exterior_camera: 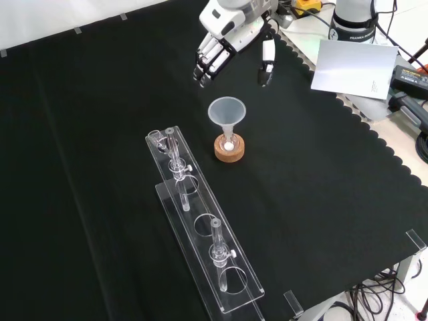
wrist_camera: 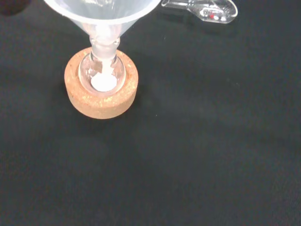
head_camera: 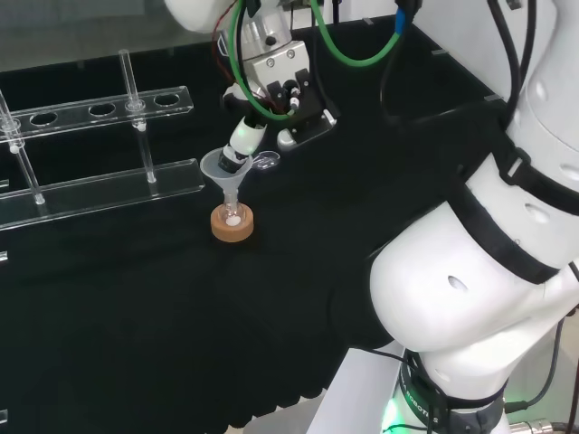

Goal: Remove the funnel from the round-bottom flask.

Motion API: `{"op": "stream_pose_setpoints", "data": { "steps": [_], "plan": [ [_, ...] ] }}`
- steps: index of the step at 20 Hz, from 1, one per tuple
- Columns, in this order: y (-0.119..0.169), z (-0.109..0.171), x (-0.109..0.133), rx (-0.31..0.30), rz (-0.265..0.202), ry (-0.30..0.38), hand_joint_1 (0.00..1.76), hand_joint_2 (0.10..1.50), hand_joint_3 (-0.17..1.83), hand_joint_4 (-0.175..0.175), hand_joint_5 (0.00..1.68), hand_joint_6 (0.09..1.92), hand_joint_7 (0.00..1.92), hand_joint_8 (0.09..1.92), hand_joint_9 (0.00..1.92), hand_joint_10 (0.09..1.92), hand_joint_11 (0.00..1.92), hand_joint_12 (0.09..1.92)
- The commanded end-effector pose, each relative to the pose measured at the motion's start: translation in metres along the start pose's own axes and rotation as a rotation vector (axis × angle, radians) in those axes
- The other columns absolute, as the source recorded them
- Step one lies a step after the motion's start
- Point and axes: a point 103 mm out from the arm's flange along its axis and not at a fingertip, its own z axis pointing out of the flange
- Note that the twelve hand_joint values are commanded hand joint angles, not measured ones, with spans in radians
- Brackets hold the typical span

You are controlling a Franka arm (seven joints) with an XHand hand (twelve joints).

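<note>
Funnel [exterior_camera: 227, 112] is sitting in the round-bottom flask [exterior_camera: 229, 144] on its cork ring [exterior_camera: 229, 152] mid-desk; robot hand [exterior_camera: 231, 40] is hovering beyond, fingers straight, holding nothing. A skewed lift risks dragging the flask over.

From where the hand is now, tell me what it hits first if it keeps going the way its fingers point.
Most likely the funnel's rim, just below the hand; its open fingers point down at it, though depth is uncertain.
</note>
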Motion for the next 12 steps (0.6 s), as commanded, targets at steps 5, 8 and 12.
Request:
{"op": "stream_pose_setpoints", "data": {
  "steps": [5,8,12],
  "plan": [
    [0.02,0.007,0.025,0.055,-0.006,-0.052,0.54,0.7,0.22,0.042,0.01,0.09,0.0,0.22,0.12,0.78,0.34,1.43],
    [0.023,0.008,0.028,0.058,-0.012,-0.059,0.53,0.7,0.22,0.043,0.01,0.09,0.0,0.21,0.11,0.78,0.34,1.43],
    [0.028,0.012,0.031,0.072,-0.008,-0.067,0.53,0.7,0.2,0.046,0.0,0.09,0.0,0.18,0.1,0.79,0.34,1.43]
  ]
}}
